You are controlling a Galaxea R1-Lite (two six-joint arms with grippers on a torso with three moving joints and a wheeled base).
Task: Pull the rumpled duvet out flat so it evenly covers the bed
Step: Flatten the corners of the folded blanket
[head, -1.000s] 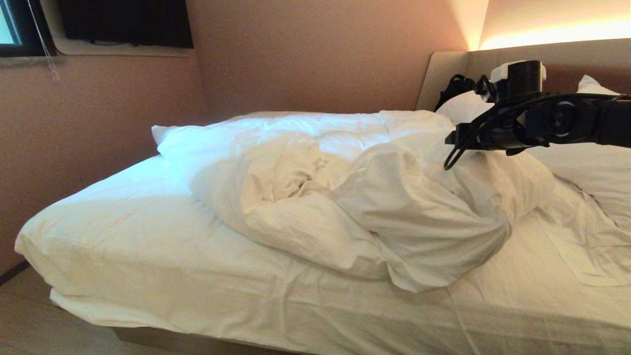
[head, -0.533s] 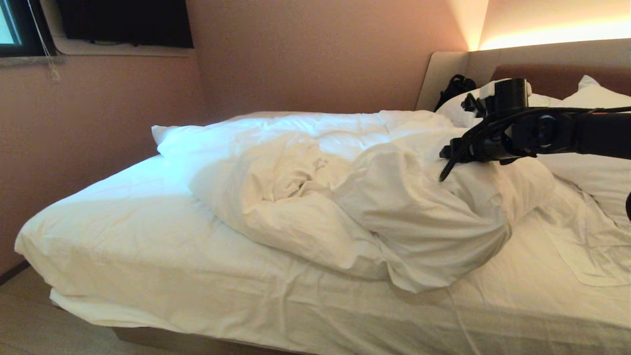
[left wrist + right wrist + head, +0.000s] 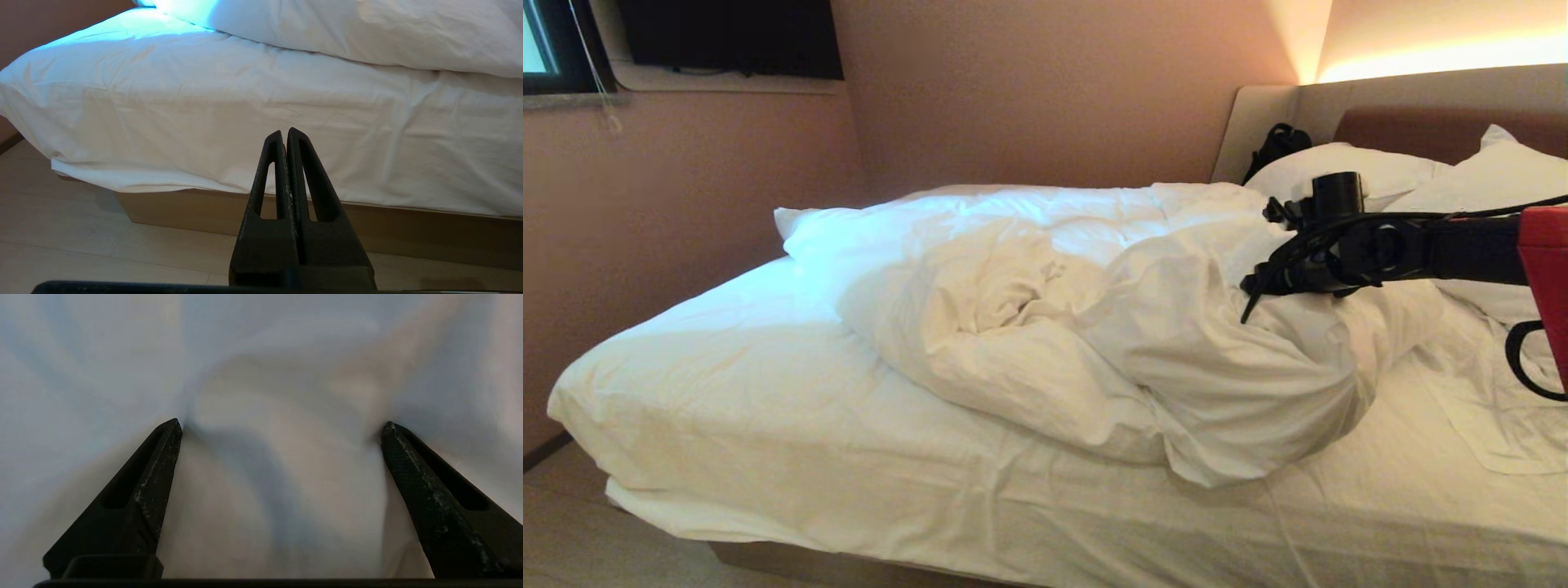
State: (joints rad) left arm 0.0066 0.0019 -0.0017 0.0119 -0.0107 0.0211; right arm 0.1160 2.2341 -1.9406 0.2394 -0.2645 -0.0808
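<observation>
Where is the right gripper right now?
In the head view the right gripper is on the right, over the bunched duvet just short of the pillows; its fingers are spread, tips pressing the fabric.

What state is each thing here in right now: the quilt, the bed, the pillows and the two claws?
duvet: rumpled, heaped mid-bed.
bed: sheet largely uncovered.
pillows: propped at the headboard.
right gripper: open, fingertips pressing into the duvet.
left gripper: shut, empty, beside the bed.
</observation>
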